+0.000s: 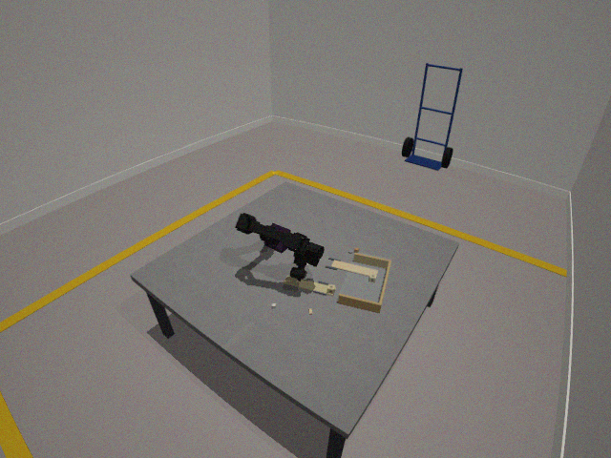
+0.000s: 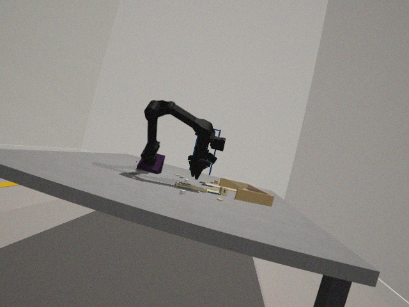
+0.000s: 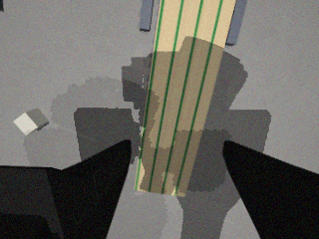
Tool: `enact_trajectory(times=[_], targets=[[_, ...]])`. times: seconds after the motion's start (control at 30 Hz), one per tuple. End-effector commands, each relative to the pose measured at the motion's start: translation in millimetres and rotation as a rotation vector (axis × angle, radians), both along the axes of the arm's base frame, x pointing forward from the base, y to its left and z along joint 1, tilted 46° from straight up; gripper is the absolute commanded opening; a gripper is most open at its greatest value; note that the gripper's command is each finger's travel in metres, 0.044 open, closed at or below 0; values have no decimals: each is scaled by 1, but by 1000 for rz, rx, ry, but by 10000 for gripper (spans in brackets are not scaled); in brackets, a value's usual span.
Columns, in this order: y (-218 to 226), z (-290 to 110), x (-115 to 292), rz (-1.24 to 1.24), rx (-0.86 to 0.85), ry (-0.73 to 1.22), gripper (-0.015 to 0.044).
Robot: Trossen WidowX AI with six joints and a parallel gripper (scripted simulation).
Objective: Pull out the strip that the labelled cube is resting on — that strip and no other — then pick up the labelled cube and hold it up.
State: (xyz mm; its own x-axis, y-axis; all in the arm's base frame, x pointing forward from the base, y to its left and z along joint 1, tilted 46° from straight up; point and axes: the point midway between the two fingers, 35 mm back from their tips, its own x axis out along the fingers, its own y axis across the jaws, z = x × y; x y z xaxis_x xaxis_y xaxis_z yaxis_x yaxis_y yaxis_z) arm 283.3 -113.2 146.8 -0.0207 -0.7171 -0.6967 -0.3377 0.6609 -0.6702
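A tan strip with green lines [image 3: 179,75] [image 1: 309,285] [image 2: 193,187] lies flat on the grey table [image 1: 296,355], reaching from the tray's open side toward the arm. My gripper [image 3: 176,146] [image 1: 297,274] [image 2: 197,176] is open and hovers just above the strip's near end, one finger on each side and not touching it. A small pale cube [image 1: 331,289] [image 2: 223,190] sits at the strip's far end; I cannot read a label on it. A second pale strip [image 1: 352,267] lies inside the tray with a small cube [image 1: 372,277] at its far end.
A tan three-sided tray [image 1: 359,302] [image 2: 254,197] stands to the right of the gripper. Small loose cubes lie on the table: a white one [image 1: 272,305] [image 3: 29,121], another [image 1: 310,311], and an orange one [image 1: 356,249]. The arm's purple base [image 2: 152,163] is behind.
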Motion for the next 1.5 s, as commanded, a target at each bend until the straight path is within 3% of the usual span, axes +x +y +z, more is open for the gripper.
enact_trajectory(times=[0.0,0.07,1.13,1.37,1.47], targets=[[3,-1,14,1,-5,-2,394],[4,-1,23,1,-4,-2,440],[26,-4,150,1,-3,-9,440],[20,-10,151,1,-3,-9,256],[16,-13,151,1,-3,-9,250]])
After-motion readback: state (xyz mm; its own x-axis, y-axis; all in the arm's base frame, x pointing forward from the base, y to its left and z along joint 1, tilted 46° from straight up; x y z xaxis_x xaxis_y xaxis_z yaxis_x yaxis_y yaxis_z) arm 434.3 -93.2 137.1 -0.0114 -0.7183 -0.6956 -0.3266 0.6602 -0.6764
